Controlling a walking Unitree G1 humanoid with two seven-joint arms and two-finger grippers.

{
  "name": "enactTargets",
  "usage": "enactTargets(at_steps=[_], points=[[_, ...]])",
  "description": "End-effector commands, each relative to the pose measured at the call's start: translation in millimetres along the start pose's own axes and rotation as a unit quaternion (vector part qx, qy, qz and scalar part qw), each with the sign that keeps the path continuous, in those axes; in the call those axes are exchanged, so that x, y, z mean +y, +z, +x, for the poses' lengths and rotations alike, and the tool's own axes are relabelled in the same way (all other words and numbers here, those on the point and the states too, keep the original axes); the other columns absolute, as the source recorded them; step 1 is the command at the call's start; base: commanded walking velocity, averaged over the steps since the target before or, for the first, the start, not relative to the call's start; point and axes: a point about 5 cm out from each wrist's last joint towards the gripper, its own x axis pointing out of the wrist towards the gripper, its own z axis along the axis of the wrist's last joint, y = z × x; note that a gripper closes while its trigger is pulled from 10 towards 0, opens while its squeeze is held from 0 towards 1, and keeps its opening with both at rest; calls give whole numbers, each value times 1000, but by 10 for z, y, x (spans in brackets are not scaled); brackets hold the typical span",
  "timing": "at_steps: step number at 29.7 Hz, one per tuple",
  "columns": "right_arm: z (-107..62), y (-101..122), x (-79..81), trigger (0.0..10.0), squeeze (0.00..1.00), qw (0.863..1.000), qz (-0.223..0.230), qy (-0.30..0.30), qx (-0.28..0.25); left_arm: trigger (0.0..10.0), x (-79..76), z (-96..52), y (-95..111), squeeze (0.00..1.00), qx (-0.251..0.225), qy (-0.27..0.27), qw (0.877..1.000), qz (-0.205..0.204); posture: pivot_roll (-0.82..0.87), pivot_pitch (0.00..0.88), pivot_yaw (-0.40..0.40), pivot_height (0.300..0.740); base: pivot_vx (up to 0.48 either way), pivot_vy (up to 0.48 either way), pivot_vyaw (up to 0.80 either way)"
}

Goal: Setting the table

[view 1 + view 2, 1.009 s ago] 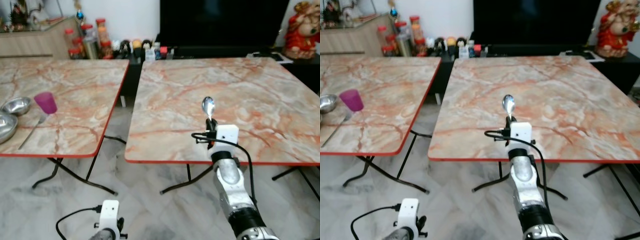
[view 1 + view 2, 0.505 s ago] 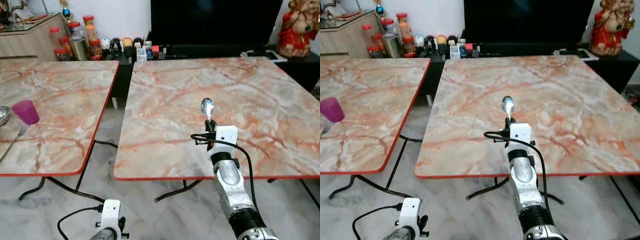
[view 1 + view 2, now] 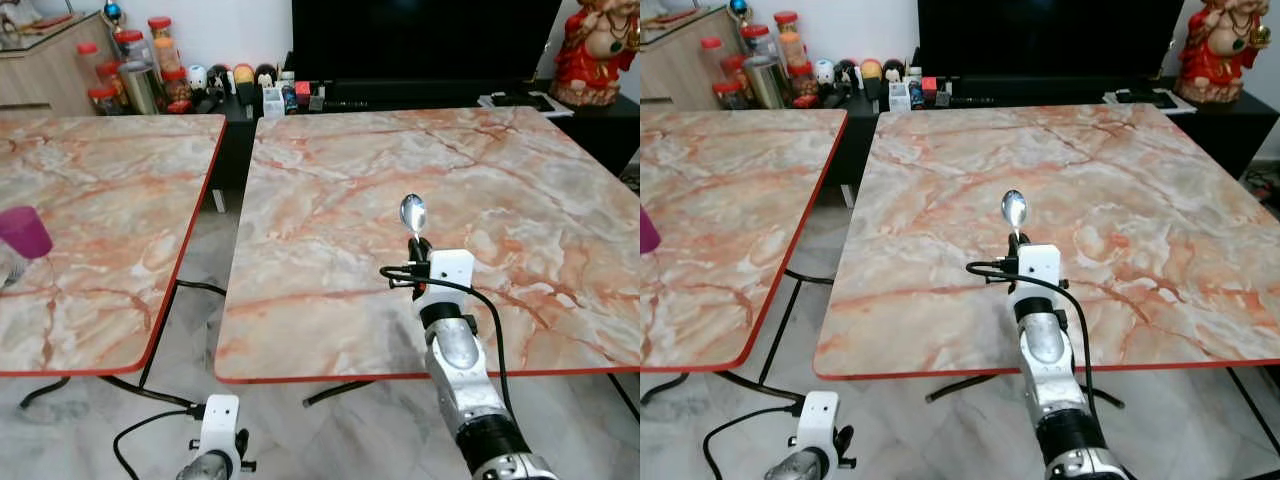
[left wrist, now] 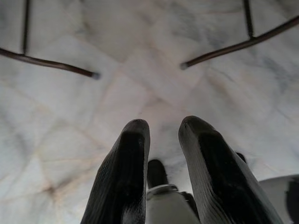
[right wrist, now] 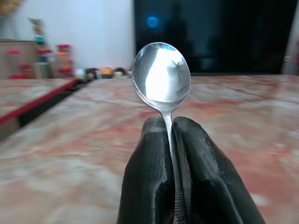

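Right gripper (image 5: pixel 170 135) was clamped on a metal spoon (image 3: pixel 414 214), fingers pressed together on the handle with the bowl sticking up past the fingertips (image 5: pixel 150 140). The spoon was held upright over the right-hand marble table (image 3: pixel 560 190), above its near half and roughly midway between the left and right edges; it was in the air, not touching the tabletop. The right arm (image 3: pixel 460 380) reached up from below the near edge, with a white camera block and a black cable at the wrist. Left gripper (image 4: pixel 161 140) hung low by the floor, fingers a little apart with nothing between them, pointing down at pale marble floor tiles (image 4: pixel 140 79) and the dark metal table legs (image 4: pixel 51 64). The left-hand marble table (image 3: pixel 110 190) stood just beside the right-hand one with a narrow gap between them; a purple cup (image 3: pixel 24 231) stood on it at the left edge of the view, partly cut off by the frame. Beyond the far edges stood a black TV (image 3: pixel 420 40) on a low dark stand, a row of jars (image 3: pixel 125 70) and small bottles, and a red and gold figurine (image 3: pixel 600 50) at the far right.
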Motion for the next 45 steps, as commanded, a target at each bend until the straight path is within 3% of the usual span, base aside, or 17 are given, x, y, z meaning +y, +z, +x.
enactTargets(at_steps=[1, 18, 35, 45], points=[[28, 48, 12, 10000, 0, 1000, 0, 5, -8, 10000, 16, -14, -56, 0, 11, 4, 1000, 8, -31, 0, 11, 740, 0, 0, 0], [33, 50, 36, 10000, 0, 1000, -3, 14, -8, 10000, 42, -24, -82, 0, 14, 4, 1000, 15, -37, 0, 13, 740, 203, -57, 0], [39, 54, 29, 10000, 0, 1000, -6, 16, -8, 10000, 4, -19, -66, 0, 9, -1, 1000, 12, -38, 0, 4, 740, 265, -359, 0], [35, 43, 30, 10000, 0, 1000, -4, 12, -6, 10000, 11, -16, -50, 0, 5, 2, 1000, 4, -32, 0, 5, 740, 0, -395, 0]])
